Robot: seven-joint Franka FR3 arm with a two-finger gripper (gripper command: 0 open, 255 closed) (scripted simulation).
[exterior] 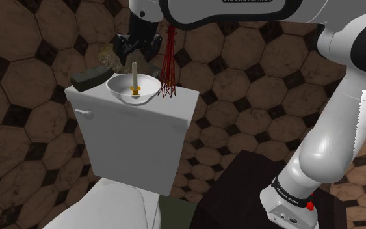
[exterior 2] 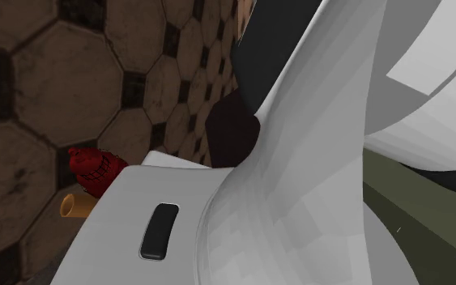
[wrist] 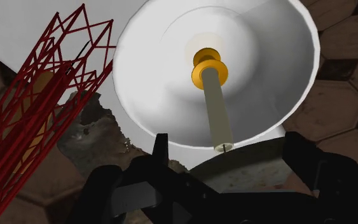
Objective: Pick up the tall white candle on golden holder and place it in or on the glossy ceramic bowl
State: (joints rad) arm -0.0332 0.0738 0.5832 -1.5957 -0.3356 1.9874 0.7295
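Candle: we see the candle (exterior: 134, 73) standing in the bowl (exterior: 114, 85) on the tank (exterior: 136, 130), upper middle of the shoulder view.
Axis: upright, gold holder down on the bowl's floor.
Gripper: the gripper (exterior: 138, 52) hangs just above the wick end, apart from it.
Fingers: spread wide; we see nothing held or touched.
Judgement: the placing looks done to us; any retreat should go straight up.

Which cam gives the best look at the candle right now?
Wrist view: the candle runs full length from its golden holder, standing in the white bowl, seen close. Shoulder view has the candle upright in the bowl, small. Second exterior view looks low along the toilet tank.
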